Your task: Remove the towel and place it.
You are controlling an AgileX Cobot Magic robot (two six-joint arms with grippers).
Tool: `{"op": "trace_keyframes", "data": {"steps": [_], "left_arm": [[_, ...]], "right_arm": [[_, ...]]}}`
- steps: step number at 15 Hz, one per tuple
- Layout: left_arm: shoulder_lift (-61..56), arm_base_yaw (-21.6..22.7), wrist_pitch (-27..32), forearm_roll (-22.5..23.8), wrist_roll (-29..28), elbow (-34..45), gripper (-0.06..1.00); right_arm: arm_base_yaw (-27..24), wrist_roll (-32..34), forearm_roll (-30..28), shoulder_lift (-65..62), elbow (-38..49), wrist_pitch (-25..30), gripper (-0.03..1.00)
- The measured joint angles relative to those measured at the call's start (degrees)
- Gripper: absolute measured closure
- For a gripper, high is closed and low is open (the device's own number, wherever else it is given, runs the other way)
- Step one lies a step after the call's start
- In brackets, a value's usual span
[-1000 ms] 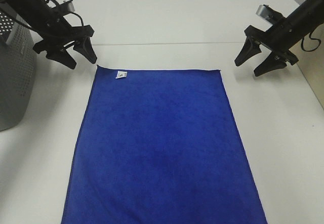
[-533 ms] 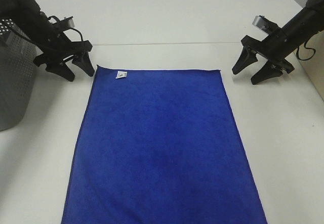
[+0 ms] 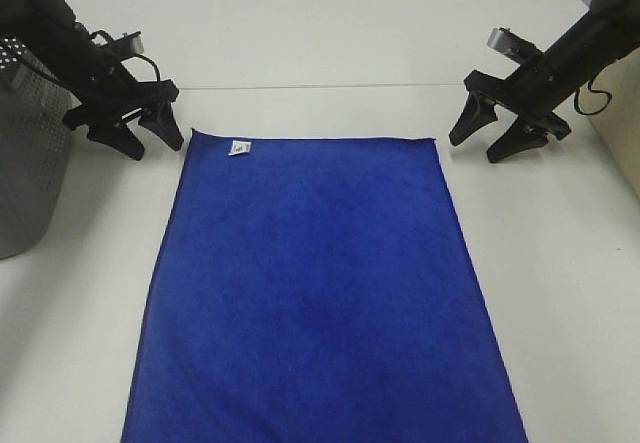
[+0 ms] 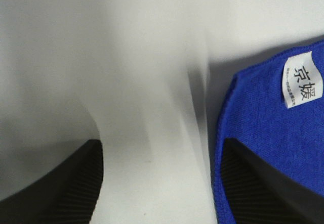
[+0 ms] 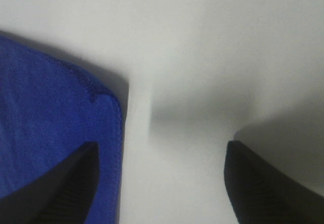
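Beside the basket [image 3: 25, 163], inside hardly visible, lies the towel [image 3: 320, 293].

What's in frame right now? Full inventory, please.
towel: 1, royal blue, spread flat mid-table.
tag: 1, white, on towel's far-left corner.
basket: 1, grey perforated, left edge of view, cut off.
table: 1, white, under towel.
beige surface: 1, right edge of view, cut off.
left gripper: 1, black, open, empty, at towel's far-left corner.
right gripper: 1, black, open, empty, beside towel's far-right corner.
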Motion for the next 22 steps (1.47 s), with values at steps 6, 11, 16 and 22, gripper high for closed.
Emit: {"op": "trace_keyframes", "data": {"steps": [6,11,16,22], "left_arm": [[0.86,-1.83,-0.11,-3.32,0.40,-0.29,0.33],[1.26,-7.28,-3.27,-4.01,0.46,-0.57,0.33],[1.38,-8.02,-3.72,-3.95,-1.26,-0.57,0.39],[2.06,-8.02,-3.72,-3.72,-0.80,-0.57,0.83]], "right_arm": [[2.52,0.40,-1.60,-0.06,-0.11,-0.92,0.27],[7.45,0.40,-1.72,-0.06,-0.11,-2.86,0.28],[10.83,1.09,-2.98,0.00,-0.11,-6.30,0.44],[10.83,2.01,-4.07,0.40,-0.11,-9.85,0.95]]}}
